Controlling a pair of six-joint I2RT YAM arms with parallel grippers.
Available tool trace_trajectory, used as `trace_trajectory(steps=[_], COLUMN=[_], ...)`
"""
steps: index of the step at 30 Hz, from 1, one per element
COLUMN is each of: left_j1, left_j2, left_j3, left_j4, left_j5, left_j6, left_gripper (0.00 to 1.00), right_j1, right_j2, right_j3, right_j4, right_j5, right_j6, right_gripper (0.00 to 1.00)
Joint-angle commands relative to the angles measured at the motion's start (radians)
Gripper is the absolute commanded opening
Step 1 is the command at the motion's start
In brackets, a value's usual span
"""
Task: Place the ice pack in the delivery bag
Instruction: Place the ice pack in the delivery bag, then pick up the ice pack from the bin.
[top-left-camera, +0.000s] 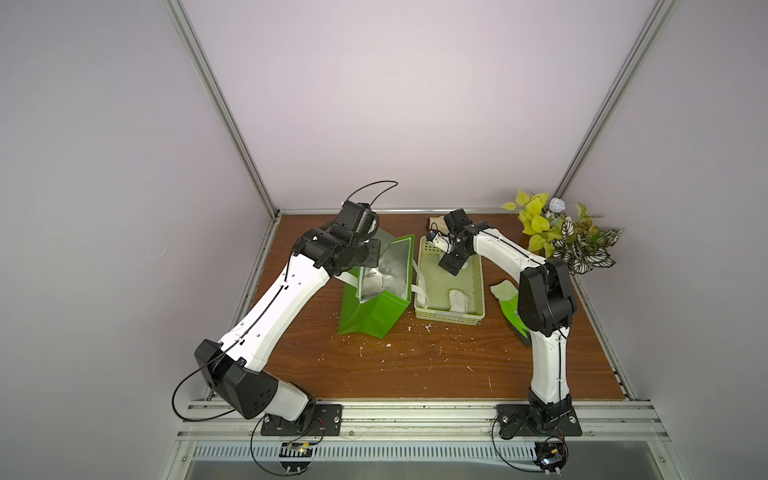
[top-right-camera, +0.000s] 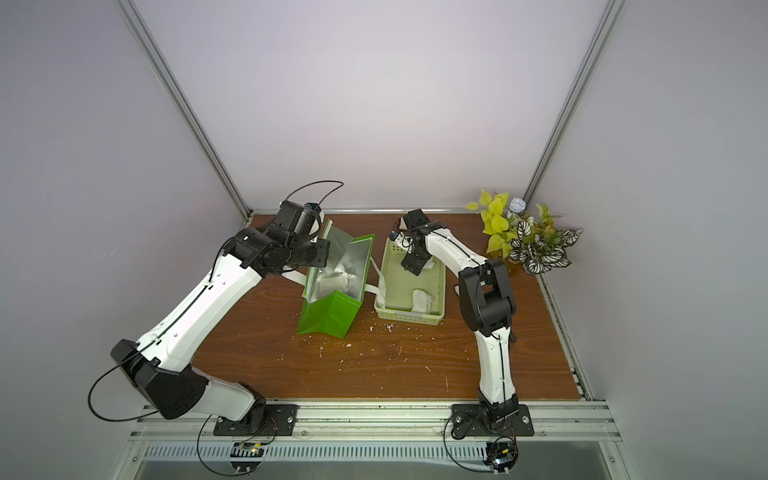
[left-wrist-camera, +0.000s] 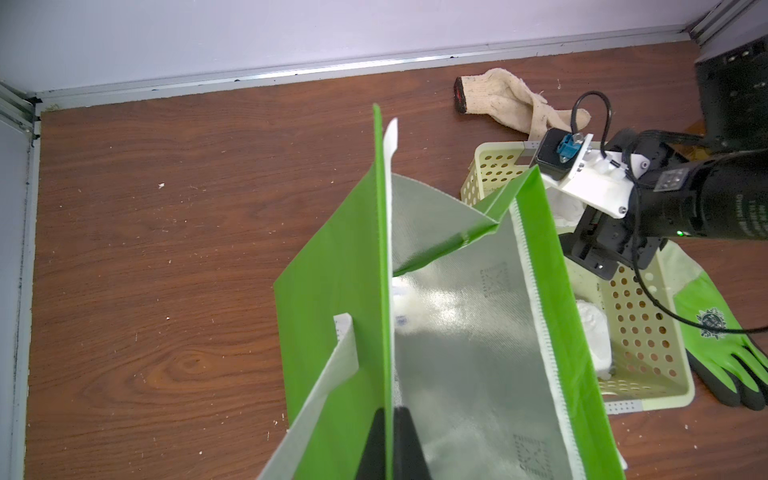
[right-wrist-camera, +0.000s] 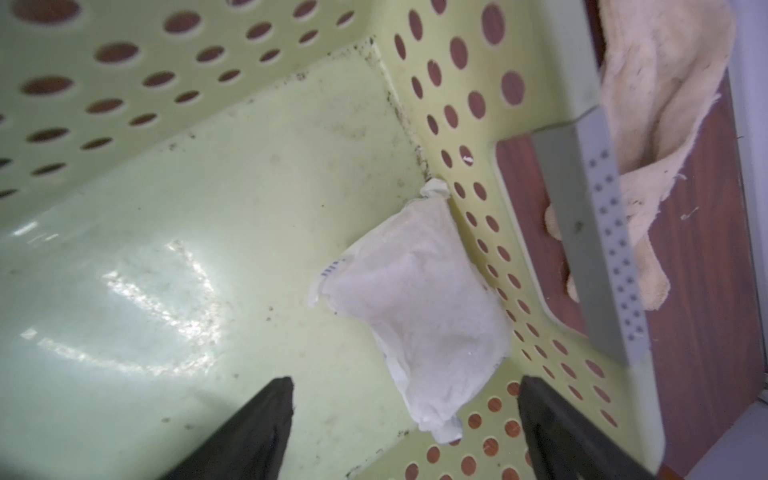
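Pinching the delivery bag (left-wrist-camera: 332, 270) open with left tool (left-wrist-camera: 390, 446), hovering spread right tool (right-wrist-camera: 405, 380) over the ice pack (right-wrist-camera: 415, 307), aiming for its middle, off the basket (right-wrist-camera: 544, 83) wall

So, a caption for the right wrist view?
Open right gripper above a white ice pack in the pale green perforated basket.

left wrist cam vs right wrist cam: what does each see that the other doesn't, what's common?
Left wrist only: the delivery bag, its wall pinched by the shut left gripper, a white pack on the foil inside, and a green glove beside the basket. Right wrist only: a clear look at the ice pack against the basket's corner wall, just ahead of the open right gripper. Both: the perforated basket and the cream glove beyond it.
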Motion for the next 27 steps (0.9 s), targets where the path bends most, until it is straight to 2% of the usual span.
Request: trace_trajectory(steps=[1, 10, 13, 21, 23, 27], left_j1=[0.008, 0.010, 0.009, 0.009, 0.011, 0.010], left_j2=[-0.011, -0.017, -0.016, -0.017, -0.018, -0.020], left_j3=[-0.005, -0.013, -0.015, -0.017, -0.018, -0.017], left_j4=[0.003, 0.002, 0.001, 0.001, 0.002, 0.001], left_j5=[0.001, 0.000, -0.001, 0.000, -0.003, -0.004], left_j6=[0.006, 0.011, 0.011, 0.014, 0.015, 0.016], left_gripper=[0.00, 0.00, 0.00, 0.00, 0.00, 0.00], right_j1=[-0.002, -0.026, -0.024, -0.030, -0.028, -0.028], right_j2=[0.045, 0.120, 0.115, 0.079, 0.047, 0.040], right_j3=[0.046, 0.080, 0.037, -0.102, -0.131, -0.112], right_j4=[-0.032, -0.043, -0.046, -0.021, 0.024, 0.060], right_j5=[-0.003, -0.064, -0.093, -0.120, -0.163, -0.218], right_j6=[-0.032, -0.033, -0.028, 0.001, 0.010, 0.031], right_gripper=[0.92, 0.94, 0.93, 0.86, 0.82, 0.80])
